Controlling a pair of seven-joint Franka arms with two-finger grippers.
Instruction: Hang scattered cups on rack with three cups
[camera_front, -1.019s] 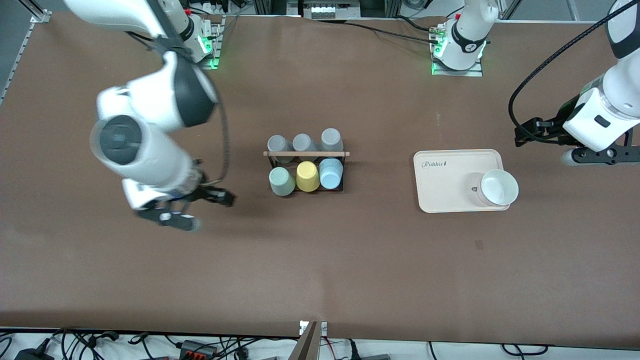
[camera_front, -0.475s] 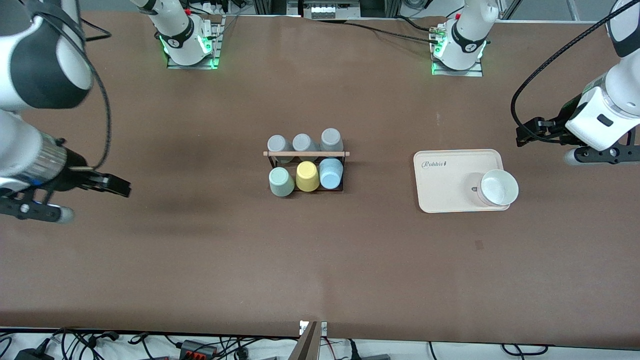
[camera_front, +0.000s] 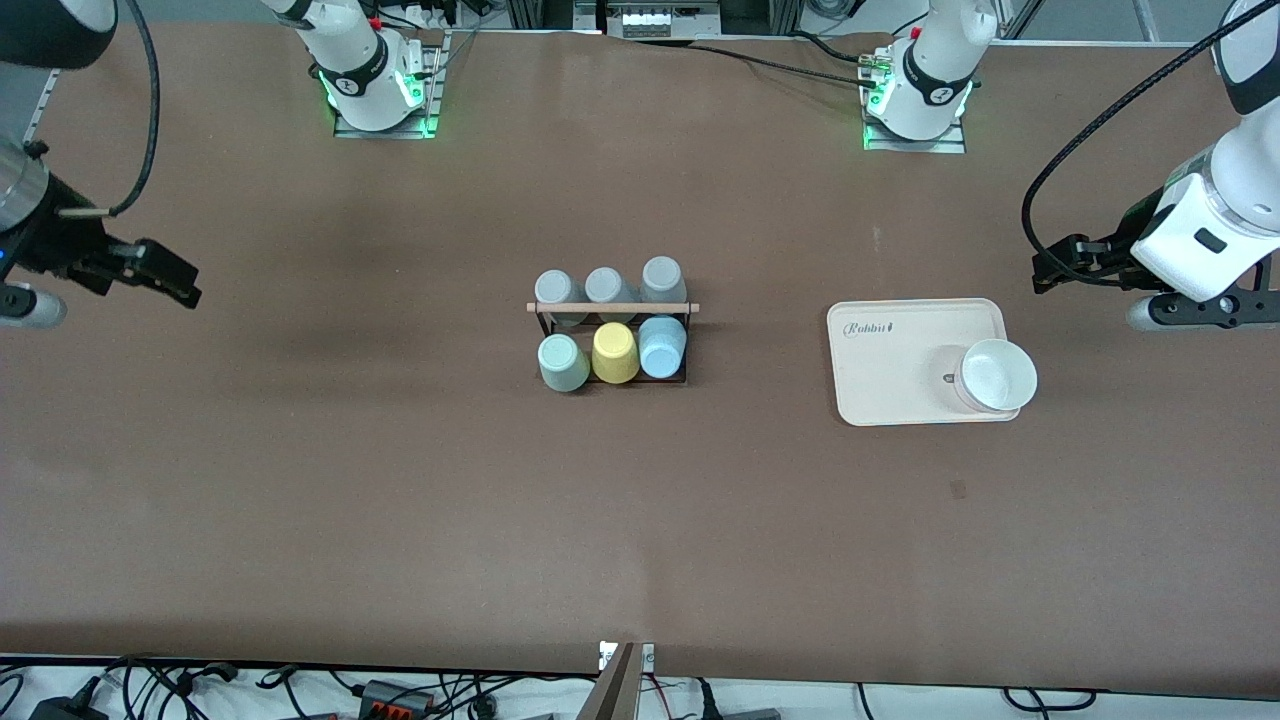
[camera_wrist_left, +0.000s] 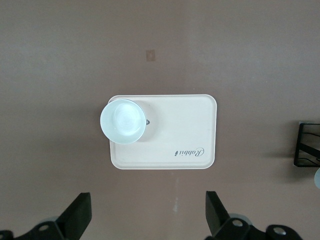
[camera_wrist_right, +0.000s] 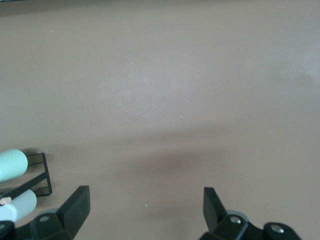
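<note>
Both hands spread, empty: right hand (camera_front: 150, 270) has withdrawn from the rack (camera_front: 612, 345), left hand (camera_front: 1065, 268) waits; mint-green cup (camera_front: 563, 362) and light blue cup (camera_front: 661, 346) sit racked, task apparently complete.

High front camera facing the bases over the whole surface (camera_front: 400, 520), wrist cameras looking straight down near its ends, each sharing the rack (camera_front: 612, 340) edge.

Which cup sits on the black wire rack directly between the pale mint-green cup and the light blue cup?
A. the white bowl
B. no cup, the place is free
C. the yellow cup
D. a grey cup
C: in the front view the yellow cup stands on the black wire rack between the pale mint-green cup and the light blue cup.
</note>
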